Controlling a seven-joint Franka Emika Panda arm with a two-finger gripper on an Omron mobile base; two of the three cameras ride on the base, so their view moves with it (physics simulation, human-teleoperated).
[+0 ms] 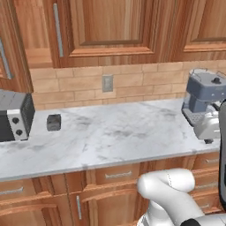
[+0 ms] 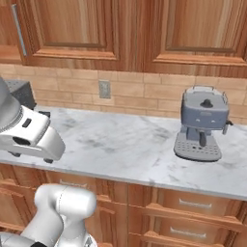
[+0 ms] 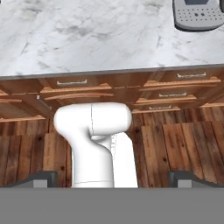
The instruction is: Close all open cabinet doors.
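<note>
text: none readable | labels: none | brands: none | numbers: none | signs: none

The gripper [image 3: 112,177] barely pokes in: just its two dark fingertips [image 3: 43,178] at the bottom of the hand view, so the jaw state is anyone's guess. Far ahead of it, the espresso machine [image 3: 195,14] gets chopped by the top edge. The upper cabinet doors [image 1: 108,28] lose their tops, and the toaster oven [image 1: 15,115] runs off the left.
</note>
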